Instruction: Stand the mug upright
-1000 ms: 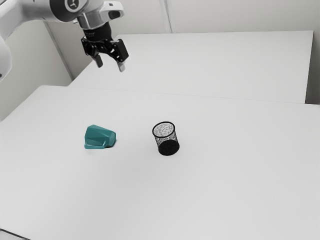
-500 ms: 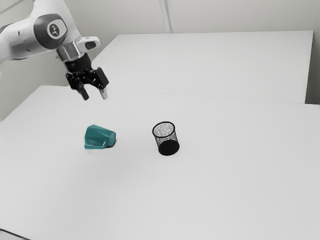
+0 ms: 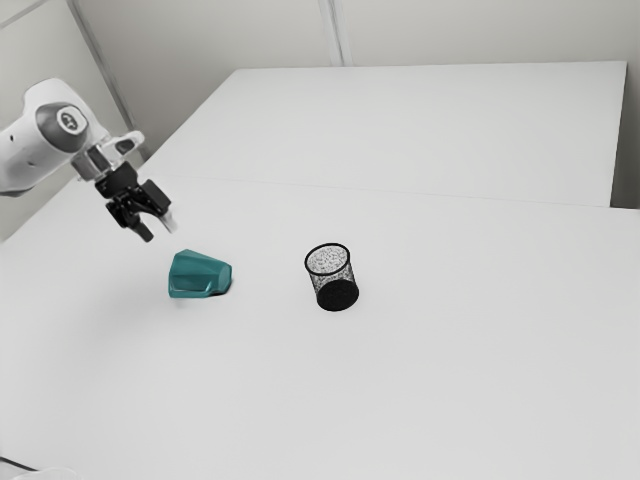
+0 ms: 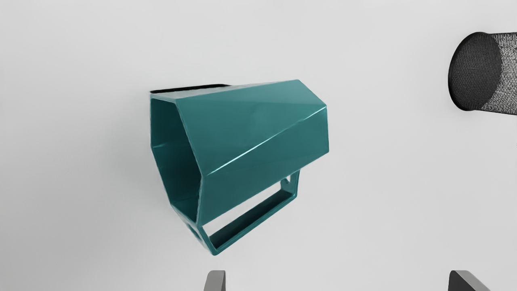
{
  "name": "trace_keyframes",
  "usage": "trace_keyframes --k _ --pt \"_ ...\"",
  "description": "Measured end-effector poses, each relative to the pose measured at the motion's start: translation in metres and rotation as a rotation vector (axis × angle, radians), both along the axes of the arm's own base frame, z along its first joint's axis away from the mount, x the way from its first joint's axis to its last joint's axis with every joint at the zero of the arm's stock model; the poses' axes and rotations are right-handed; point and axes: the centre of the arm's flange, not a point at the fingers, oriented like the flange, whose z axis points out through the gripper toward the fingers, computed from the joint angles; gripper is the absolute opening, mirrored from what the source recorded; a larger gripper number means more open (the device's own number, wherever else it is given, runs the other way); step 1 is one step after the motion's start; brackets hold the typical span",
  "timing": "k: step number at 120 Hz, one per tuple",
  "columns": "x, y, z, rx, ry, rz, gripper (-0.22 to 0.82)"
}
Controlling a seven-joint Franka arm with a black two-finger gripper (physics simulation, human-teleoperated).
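The teal faceted mug (image 3: pixel 199 275) lies on its side on the white table, its base toward the black mesh cup. My gripper (image 3: pixel 158 230) hangs above the table, up and to the exterior view's left of the mug, apart from it. In the wrist view the mug (image 4: pixel 250 141) shows its open mouth and its angular handle, which lies on the side nearer my fingertips. The gripper (image 4: pixel 337 279) is open, its two fingers wide apart with nothing between them.
A black mesh cup (image 3: pixel 332 278) stands on the table (image 3: pixel 420 380) toward the exterior view's right of the mug; the mesh cup (image 4: pixel 476 70) is also near the wrist view's edge. A dark cable (image 3: pixel 18 464) lies at the exterior view's lower left corner.
My gripper has come down and toward the exterior view's left, ending closer to the mug's height. The mug and the mesh cup have stayed where they were.
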Motion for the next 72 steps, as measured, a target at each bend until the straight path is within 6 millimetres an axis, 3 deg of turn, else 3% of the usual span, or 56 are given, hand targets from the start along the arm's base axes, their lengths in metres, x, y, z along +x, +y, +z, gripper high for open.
trace_keyframes --k 14,28,53,72 --pt "0.007 0.030 -0.024 -0.067 -0.025 0.013 0.60" --pt "0.007 0.048 -0.046 -0.125 -0.040 0.021 0.60" --pt "0.008 0.053 -0.089 -0.239 -0.047 0.021 0.60" --pt "0.011 0.060 -0.105 -0.282 -0.068 0.018 0.60"
